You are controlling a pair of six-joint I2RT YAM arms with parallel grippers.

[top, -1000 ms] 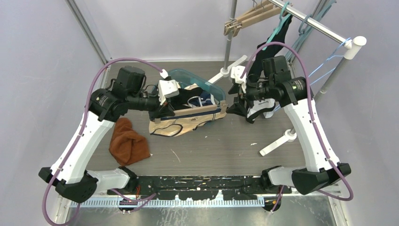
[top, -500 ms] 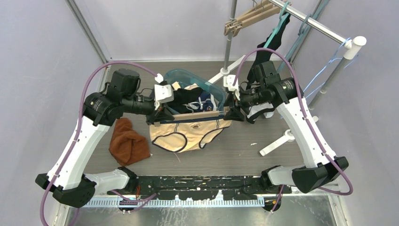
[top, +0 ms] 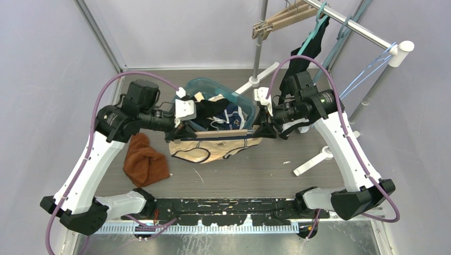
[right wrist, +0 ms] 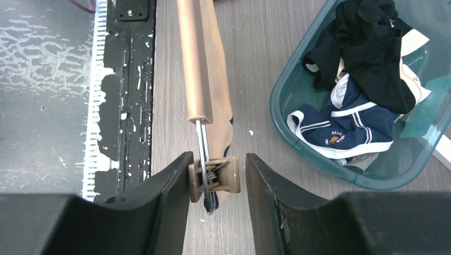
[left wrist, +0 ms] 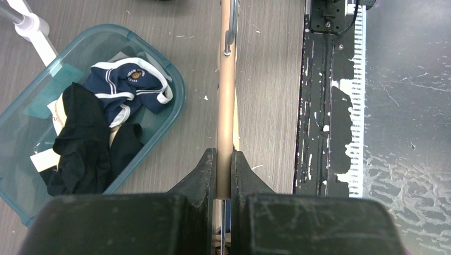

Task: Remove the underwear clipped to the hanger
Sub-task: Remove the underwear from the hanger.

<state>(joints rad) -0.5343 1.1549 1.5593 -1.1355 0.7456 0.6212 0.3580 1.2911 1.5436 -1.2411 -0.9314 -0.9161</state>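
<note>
The left pincer [left wrist: 223, 155] was clenched on the wooden hanger [left wrist: 226, 79]. The right pincer [right wrist: 217, 159] stood parted around the end clip [right wrist: 215, 176], not clamping it. The beige underwear [top: 213, 151] hung beneath the hanger, over the counter [top: 255, 170].

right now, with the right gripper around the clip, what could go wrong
The clip sits off-centre in the right gripper, so closing may shove it sideways instead of pinching it open. The left gripper clamps only one end of the hanger, which could twist. Freed, the underwear may miss the bin.
</note>
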